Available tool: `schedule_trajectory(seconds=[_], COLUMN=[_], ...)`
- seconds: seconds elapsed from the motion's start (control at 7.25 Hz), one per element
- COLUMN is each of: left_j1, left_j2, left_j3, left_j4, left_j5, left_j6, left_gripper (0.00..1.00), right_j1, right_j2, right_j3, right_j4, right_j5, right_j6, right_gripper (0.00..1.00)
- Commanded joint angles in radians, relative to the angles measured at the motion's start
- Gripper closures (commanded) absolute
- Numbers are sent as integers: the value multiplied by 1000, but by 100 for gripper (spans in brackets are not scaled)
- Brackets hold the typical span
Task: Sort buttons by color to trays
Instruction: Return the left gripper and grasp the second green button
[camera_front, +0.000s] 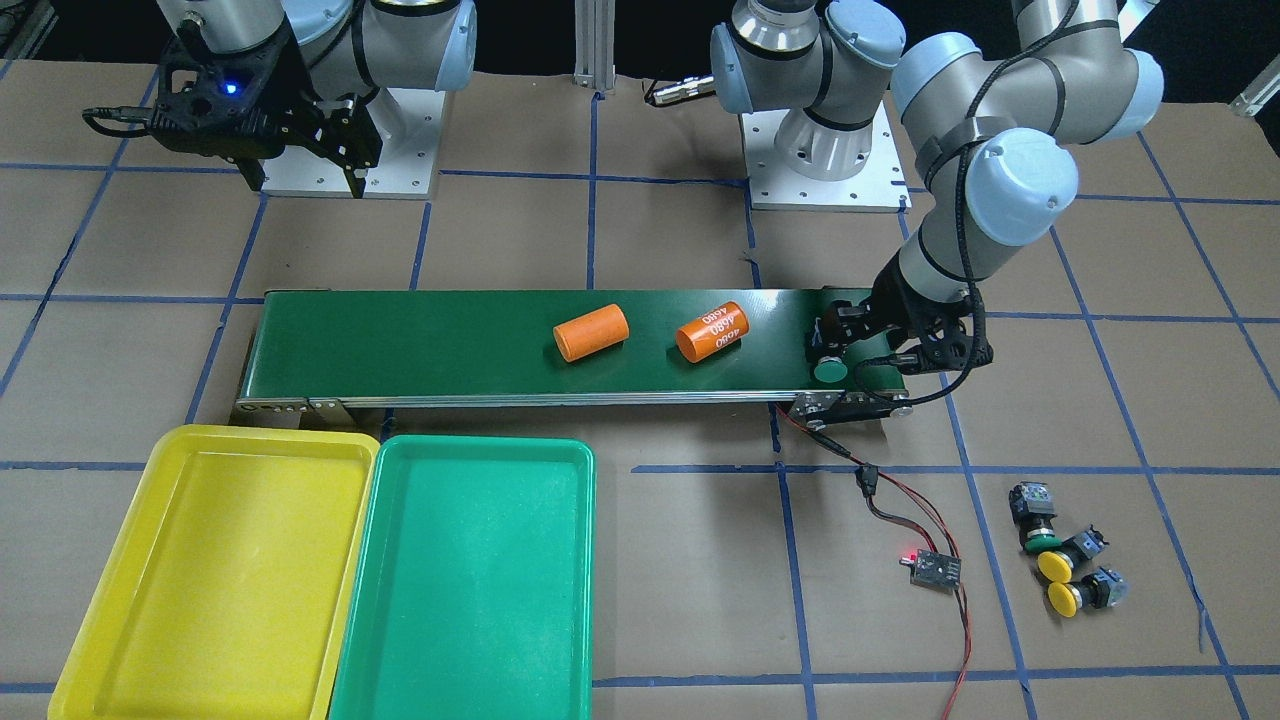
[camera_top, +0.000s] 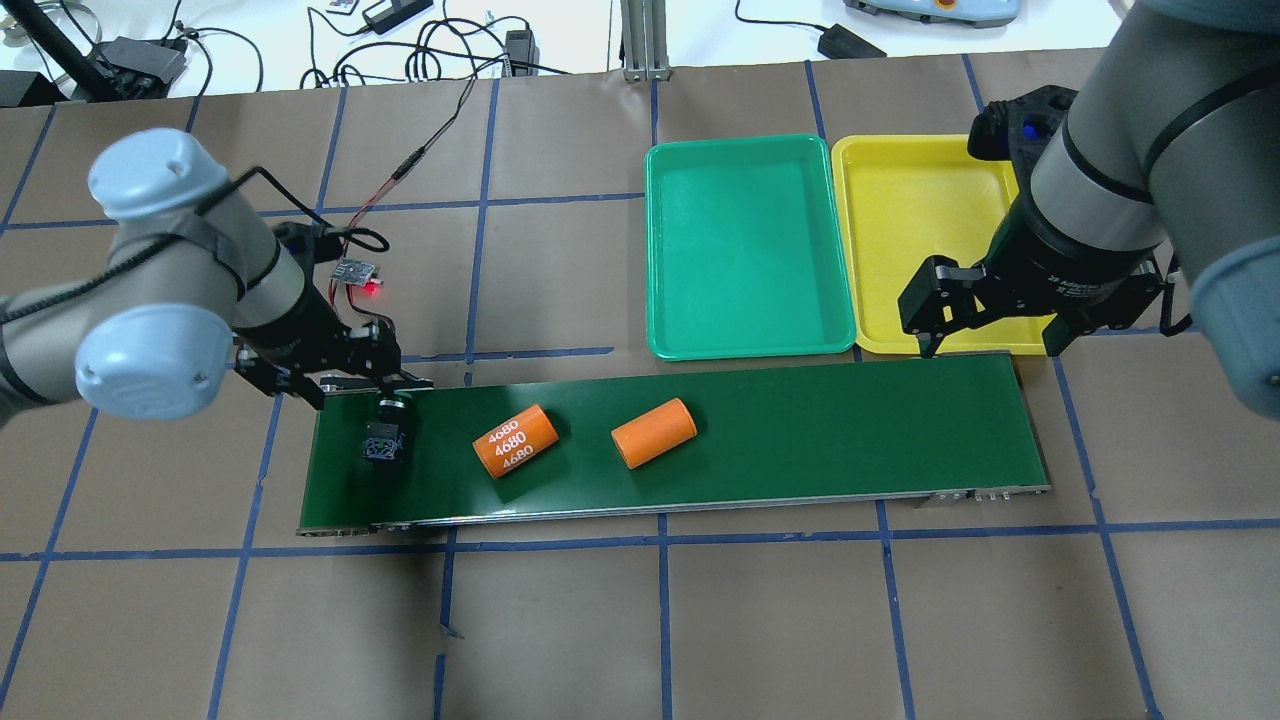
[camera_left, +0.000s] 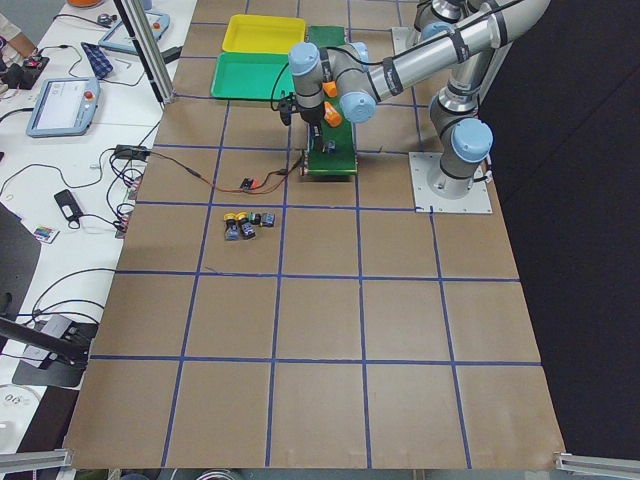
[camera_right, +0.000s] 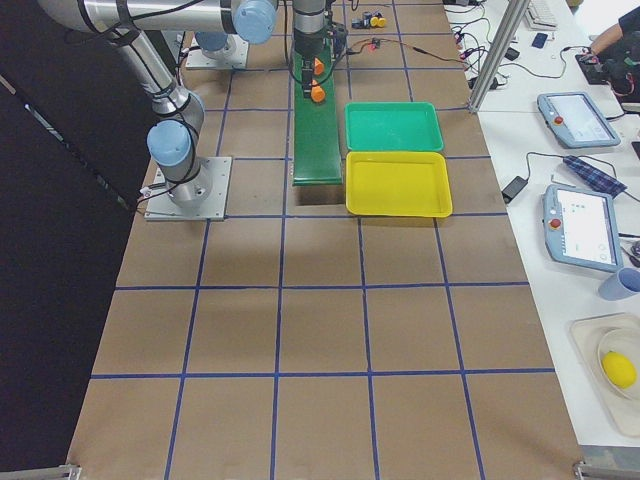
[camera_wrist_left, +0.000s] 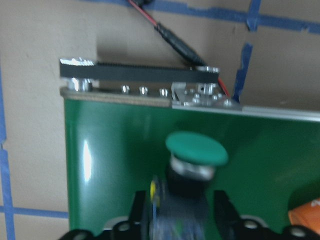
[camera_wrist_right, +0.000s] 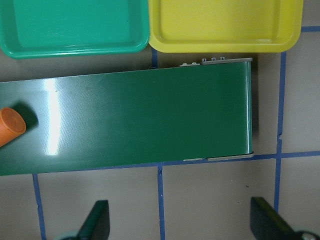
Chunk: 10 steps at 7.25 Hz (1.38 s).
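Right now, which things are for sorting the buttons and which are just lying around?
For the job: green button on the conveyor belt; second green button; yellow button; second yellow button; yellow tray; green tray.

Just lying about: plain orange cylinder; orange cylinder marked 4680; small circuit board with wires.

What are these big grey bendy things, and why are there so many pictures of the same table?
They are two robot arms, each ending in a two-finger pincer. Six cameras show one moment: one from across the table, one from behind the robot, one from each table end, and one on each wrist. On the table lie a long green belt, a green tray and a yellow tray. Two orange cylinders lie on the belt. The left pincer is open around a green button at the belt's end. The right pincer hangs open, holding nothing. Three more buttons lie on the table.
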Motion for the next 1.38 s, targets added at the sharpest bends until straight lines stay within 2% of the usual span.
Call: schedule_trajectory(seconds=[0.0, 0.28, 0.41, 0.55, 0.83, 0.97, 1.1, 1.24], left_j1=[90, 191, 222, 265, 293, 294, 294, 293], left_j2=[-171, -343, -403, -449, -473, -497, -515, -529], left_j3=[220, 404, 429, 420, 399, 397, 388, 371], left_j4=[-36, -30, -27, 19, 39, 106, 111, 123], left_j5=[5, 5, 5, 3, 5, 6, 5, -4], left_j6=[80, 192, 260, 286, 290, 328, 334, 331], left_gripper=[0, 0, 0, 0, 0, 0, 15, 19], right_j1=[-1, 1, -1, -1, -1, -1, -1, -1], right_j2=[-1, -1, -1, -1, -1, -1, -1, -1], right_j3=[0, 0, 2, 2, 2, 2, 2, 2], right_j4=[0, 3, 3, 3, 3, 3, 5, 5], right_j5=[0, -1, 0, 0, 2, 0, 2, 0], right_j6=[0, -3, 0, 0, 2, 0, 2, 2], right_gripper=[0, 0, 0, 0, 0, 0, 0, 0])
